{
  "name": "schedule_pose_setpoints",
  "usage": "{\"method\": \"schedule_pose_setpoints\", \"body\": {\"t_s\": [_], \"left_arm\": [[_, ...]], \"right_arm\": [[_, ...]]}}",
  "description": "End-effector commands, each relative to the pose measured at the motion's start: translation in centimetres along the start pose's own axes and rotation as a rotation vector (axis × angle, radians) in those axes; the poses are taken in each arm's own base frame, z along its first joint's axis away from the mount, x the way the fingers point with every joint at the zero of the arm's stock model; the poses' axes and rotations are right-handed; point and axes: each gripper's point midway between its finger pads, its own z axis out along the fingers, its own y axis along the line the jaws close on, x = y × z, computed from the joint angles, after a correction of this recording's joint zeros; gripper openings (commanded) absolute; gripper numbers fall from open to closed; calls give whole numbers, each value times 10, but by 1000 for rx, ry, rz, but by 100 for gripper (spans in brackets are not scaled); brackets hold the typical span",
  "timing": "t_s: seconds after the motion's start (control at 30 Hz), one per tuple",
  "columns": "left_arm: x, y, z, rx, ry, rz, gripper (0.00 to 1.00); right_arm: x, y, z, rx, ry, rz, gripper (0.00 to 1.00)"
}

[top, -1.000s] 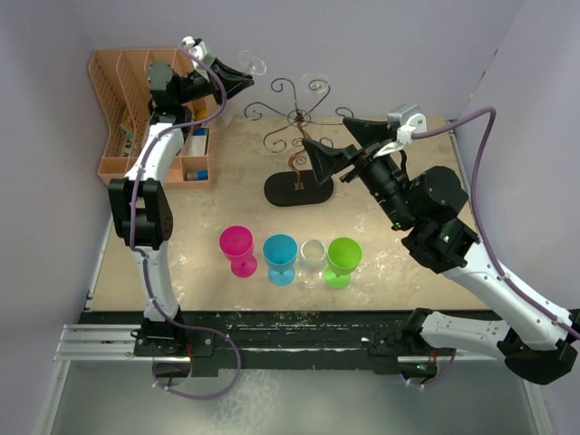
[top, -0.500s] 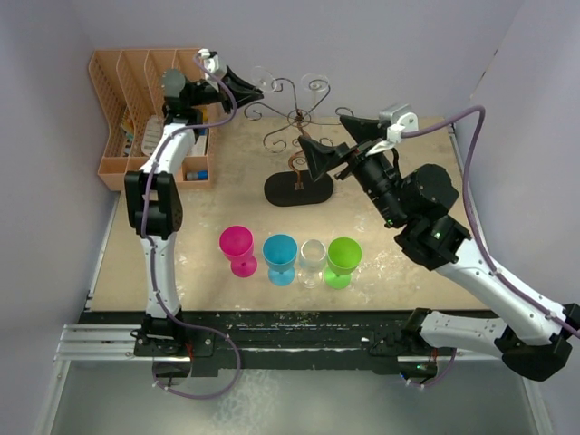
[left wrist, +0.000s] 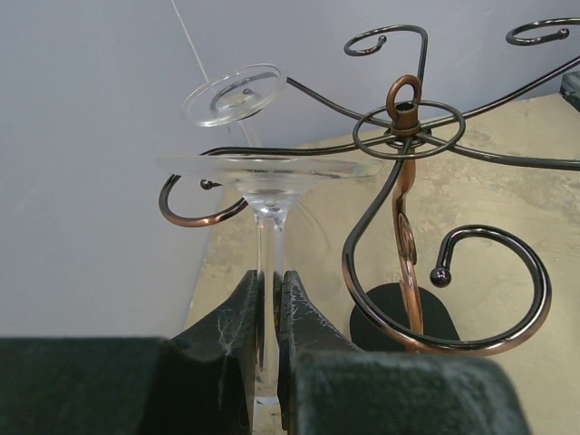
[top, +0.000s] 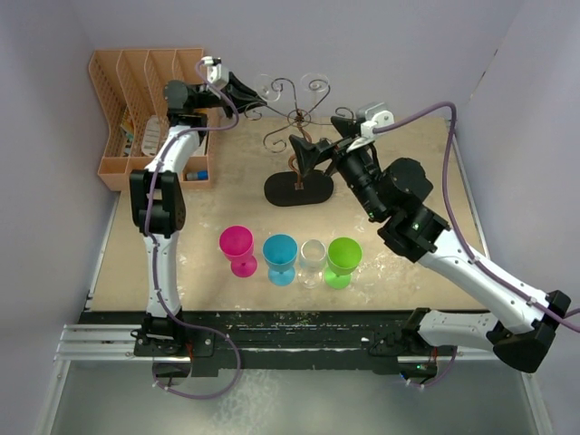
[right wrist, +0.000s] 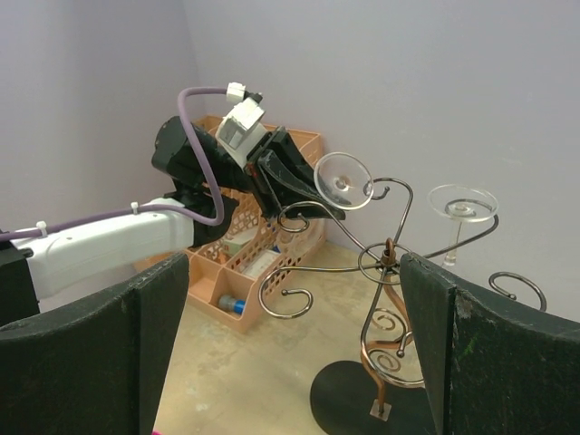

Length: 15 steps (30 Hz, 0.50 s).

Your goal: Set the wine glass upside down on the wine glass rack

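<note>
Mottled beige tabletop [top: 227,190]; pale lilac walls [top: 381,36]
Left gripper [left wrist: 269,281] clamps wine glass [left wrist: 267,227] stem, wine glass rack [left wrist: 403,127] just ahead; right gripper [right wrist: 294,258] jaws wide, rack before them

Clear wine glass [left wrist: 265,231]: raised, foot disc just beside a curled arm. Wine glass rack [top: 299,192]: dark-brown wire, upright on black oval base.

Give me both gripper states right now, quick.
Left gripper: shut on the stem of the clear wine glass.
Right gripper: open, holding nothing.
</note>
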Motion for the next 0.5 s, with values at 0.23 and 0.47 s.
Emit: {"method": "schedule_pose_setpoints", "body": {"t_s": [0.23,0.47], "left_arm": [[-10,-6,24,74,-7,90,0],[-10,2,33,61,-25,102,0]], "right_arm": [[-20,1,11,-45,-97,23,100],[-10,6,17,-68,-70,25,100]]}}
